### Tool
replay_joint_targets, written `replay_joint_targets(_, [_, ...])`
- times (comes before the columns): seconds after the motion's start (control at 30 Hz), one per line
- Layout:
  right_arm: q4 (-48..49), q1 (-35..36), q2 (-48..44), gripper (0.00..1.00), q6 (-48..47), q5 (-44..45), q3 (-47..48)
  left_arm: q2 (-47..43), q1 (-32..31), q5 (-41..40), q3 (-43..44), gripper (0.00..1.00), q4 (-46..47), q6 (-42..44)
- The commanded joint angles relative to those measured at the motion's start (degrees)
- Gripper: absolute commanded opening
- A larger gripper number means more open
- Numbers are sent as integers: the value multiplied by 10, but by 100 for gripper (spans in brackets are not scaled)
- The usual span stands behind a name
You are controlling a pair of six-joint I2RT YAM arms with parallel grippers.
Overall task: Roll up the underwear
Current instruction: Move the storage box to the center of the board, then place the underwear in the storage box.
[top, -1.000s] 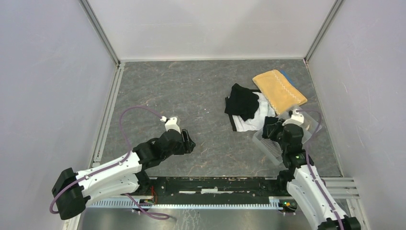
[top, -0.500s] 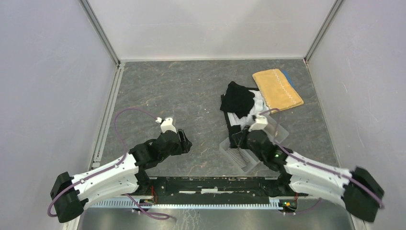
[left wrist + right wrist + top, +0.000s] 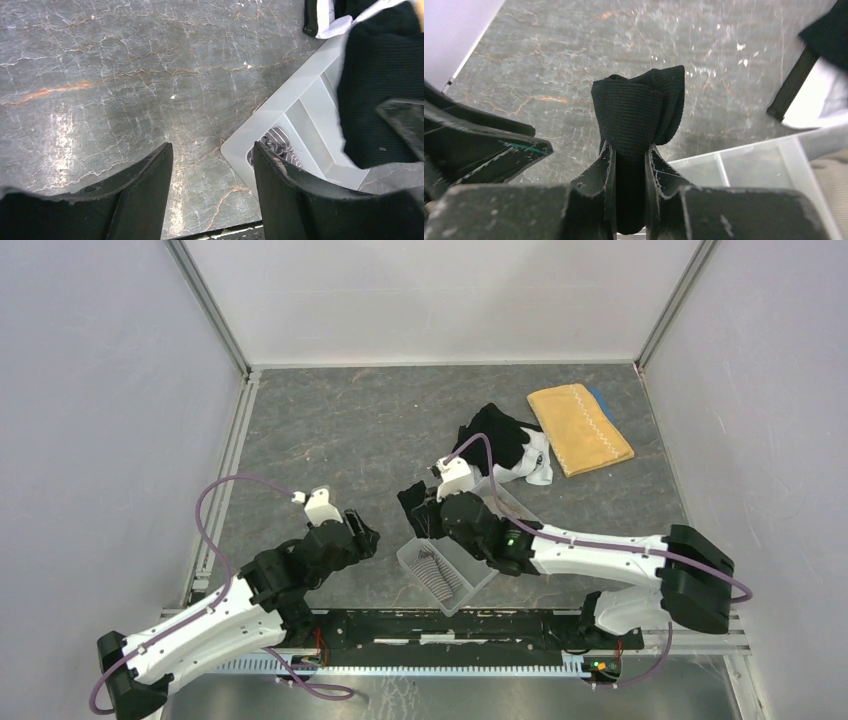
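My right gripper (image 3: 630,150) is shut on a rolled black underwear (image 3: 639,112), held just above the left end of the clear divided tray (image 3: 462,575). A grey-striped underwear (image 3: 432,566) lies in the tray's near compartment. More underwear (image 3: 502,445), black and white, is piled behind the right arm. My left gripper (image 3: 212,155) hangs open over bare table just left of the tray (image 3: 300,107), with nothing between its fingers. In the left wrist view the black roll (image 3: 380,70) shows at the right and the striped piece (image 3: 281,142) beside my right finger.
The mustard-yellow towel (image 3: 580,428) lies at the back right, beside the pile. Metal rails edge the table at left and right, and the arm bases' bar runs along the near edge. The two grippers (image 3: 360,537) (image 3: 413,508) are close together at mid table.
My right arm has swung left across the table with the black roll in its grip, and the tray has moved left with it. The pile shifted slightly. My left gripper drew back left.
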Motion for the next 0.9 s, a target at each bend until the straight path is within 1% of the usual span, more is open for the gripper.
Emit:
replay_joint_targets(0.0, [-33, 0, -62, 0, -164, -33, 32, -13, 2, -39, 18, 67, -30, -32])
replay_joint_targets(0.07, [-96, 1, -76, 0, -205, -47, 39, -12, 2, -41, 18, 67, -31, -33])
replay_joint_targets(0.13, [-147, 0, -98, 0, -221, -43, 29, -10, 2, -44, 19, 67, -31, -33])
replay_joint_targets(0.23, [-191, 0, -129, 0, -233, -40, 1, -6, 2, -46, 21, 67, -31, -33])
replay_joint_targets(0.3, [-199, 1, -137, 0, -233, -52, -19, -3, 2, -47, 21, 67, -31, -32])
replay_joint_targets(0.4, [-186, 1, -128, 0, -229, -74, -38, 2, 2, -46, 20, 67, -28, -33])
replay_joint_targets(0.57, [-166, 0, -88, 0, -220, -81, -44, 0, 2, -41, 20, 67, -28, -34])
replay_joint_targets(0.73, [-137, 0, -53, 0, -211, -110, -60, -2, 2, -36, 18, 67, -28, -35])
replay_joint_targets(0.87, [-115, -1, -36, 0, -188, -105, -85, -1, 2, -34, 17, 67, -28, -37])
